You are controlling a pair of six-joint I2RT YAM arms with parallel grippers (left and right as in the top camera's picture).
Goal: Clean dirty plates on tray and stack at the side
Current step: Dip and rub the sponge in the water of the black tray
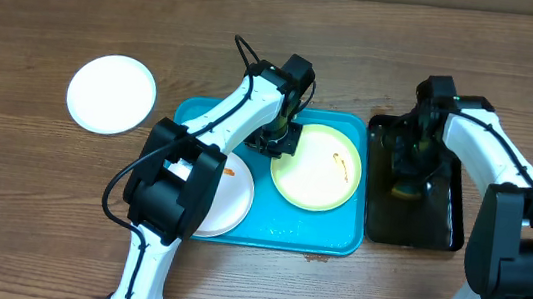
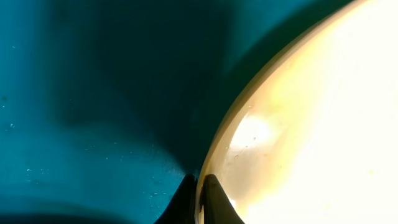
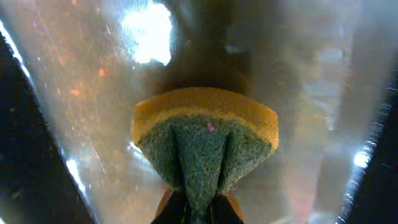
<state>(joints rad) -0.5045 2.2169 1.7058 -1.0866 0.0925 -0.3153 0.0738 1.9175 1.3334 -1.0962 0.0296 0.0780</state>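
The turquoise tray (image 1: 190, 113) holds a pale yellow-green plate (image 1: 319, 171) with orange smears at its right and a white plate (image 1: 230, 201) with a smear at its left, partly under my left arm. A second white plate (image 1: 111, 94) lies on the table at the far left. My left gripper (image 1: 280, 139) is shut on the yellow-green plate's left rim (image 2: 214, 155), one finger on each side (image 2: 199, 202). My right gripper (image 1: 407, 176) is shut on a yellow and green sponge (image 3: 205, 134) pinched between the fingers (image 3: 199, 208), over the black tray (image 1: 438, 230).
The black tray's wet, shiny floor (image 3: 81, 93) fills the right wrist view. Bare wooden table lies around both trays and behind them.
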